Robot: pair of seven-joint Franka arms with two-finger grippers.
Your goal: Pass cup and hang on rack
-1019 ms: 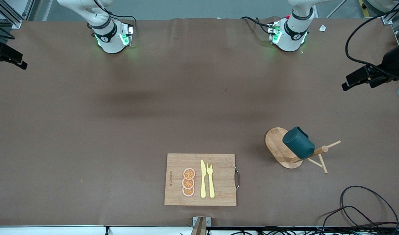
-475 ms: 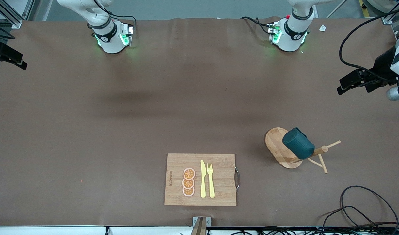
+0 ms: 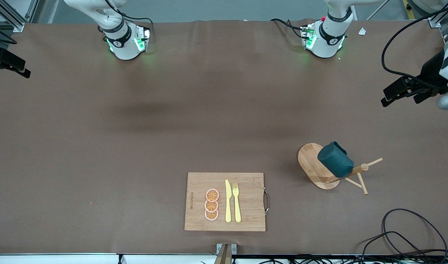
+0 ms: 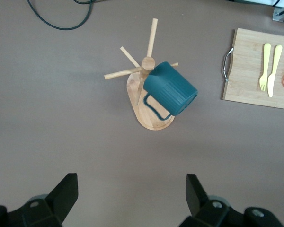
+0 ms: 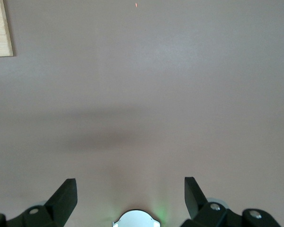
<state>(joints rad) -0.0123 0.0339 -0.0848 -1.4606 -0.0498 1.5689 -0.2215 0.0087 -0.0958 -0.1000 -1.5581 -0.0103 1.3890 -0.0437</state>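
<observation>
The dark teal cup [image 3: 335, 160] hangs with its mouth over a peg of the wooden rack [image 3: 311, 165], toward the left arm's end of the table. In the left wrist view the cup [image 4: 173, 90] hangs beside the rack's post [image 4: 148, 62]. My left gripper [image 3: 400, 101] is open and empty, high above the table's end, apart from the rack; its own view [image 4: 131, 189] shows bare table between the fingers. My right gripper [image 3: 11, 73] is open and empty at the other end of the table; its own view [image 5: 130, 193] shows mostly bare table and a corner of the cutting board.
A bamboo cutting board [image 3: 225, 201] with orange slices, a yellow knife and a fork lies near the front edge; it also shows in the left wrist view [image 4: 255, 66]. A black cable [image 3: 411, 234] loops near the front corner, nearer the camera than the rack.
The left hand has shifted and turned slightly above the table's end. The cup, the rack and the right arm have not moved.
</observation>
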